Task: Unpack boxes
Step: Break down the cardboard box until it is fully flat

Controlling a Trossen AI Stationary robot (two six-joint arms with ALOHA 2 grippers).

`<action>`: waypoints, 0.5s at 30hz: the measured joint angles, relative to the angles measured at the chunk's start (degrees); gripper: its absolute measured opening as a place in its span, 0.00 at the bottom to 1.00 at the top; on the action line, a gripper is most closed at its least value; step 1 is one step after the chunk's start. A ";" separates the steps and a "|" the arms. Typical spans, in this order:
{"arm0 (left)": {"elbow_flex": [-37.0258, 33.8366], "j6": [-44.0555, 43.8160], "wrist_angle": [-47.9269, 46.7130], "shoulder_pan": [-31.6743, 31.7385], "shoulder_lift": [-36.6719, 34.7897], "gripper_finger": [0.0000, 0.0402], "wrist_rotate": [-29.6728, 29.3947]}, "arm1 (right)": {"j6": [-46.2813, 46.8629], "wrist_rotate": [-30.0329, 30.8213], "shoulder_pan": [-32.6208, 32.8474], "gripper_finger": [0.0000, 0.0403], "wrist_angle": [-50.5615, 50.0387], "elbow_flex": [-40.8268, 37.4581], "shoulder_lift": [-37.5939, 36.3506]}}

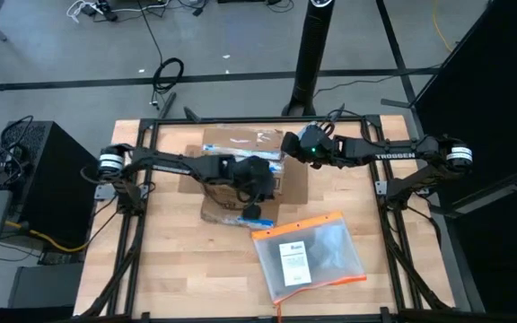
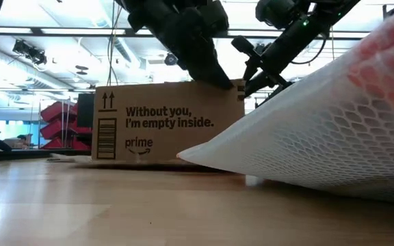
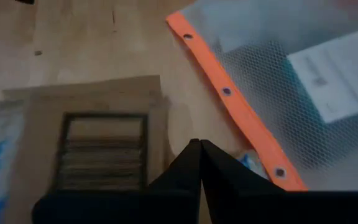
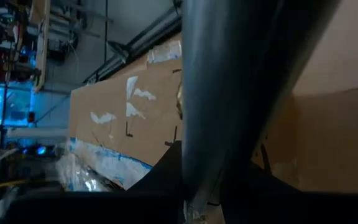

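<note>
The brown cardboard box (image 1: pixel 240 170) stands on its bottom in the middle of the table, printed side toward the near edge (image 2: pixel 166 123). My left gripper (image 1: pixel 253 199) reaches in from the left, shut, with its tips (image 3: pixel 200 149) pointing down at the box's near top edge. My right gripper (image 1: pixel 291 145) comes from the right, closed on a long dark tool, and sits low at the box's far right top corner (image 2: pixel 243 85). A taped flap (image 4: pixel 135 106) shows ahead of it. The left arm hides much of the box top. My left gripper's shut fingertips (image 2: pixel 217 76) come down slanting from above onto the box's near top edge (image 2: pixel 226 85), toward its right end, and nothing is pinched between them. The box stays upright on the table. My right gripper: I cannot tell whether it touches the box.
A flat clear mesh pouch with an orange edge (image 1: pixel 311 256) lies on the table to the near right of the box, and it fills the right of the low view (image 2: pixel 334 130). Bare wood (image 1: pixel 169 260) lies at the near left. A dark frame borders the table.
</note>
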 joint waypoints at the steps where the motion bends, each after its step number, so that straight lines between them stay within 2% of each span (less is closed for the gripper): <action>1: 0.05 -0.05 0.09 0.00 0.71 0.00 -0.72 | -0.74 0.74 0.47 0.10 0.11 0.00 0.00; 6: 0.12 -0.92 1.83 0.55 1.91 0.00 -1.23 | -1.33 3.01 2.39 0.10 -0.38 0.00 0.00; 15: 0.48 0.49 1.88 1.41 2.34 0.00 -1.11 | 3.53 -0.55 3.69 0.10 -1.28 0.05 -0.03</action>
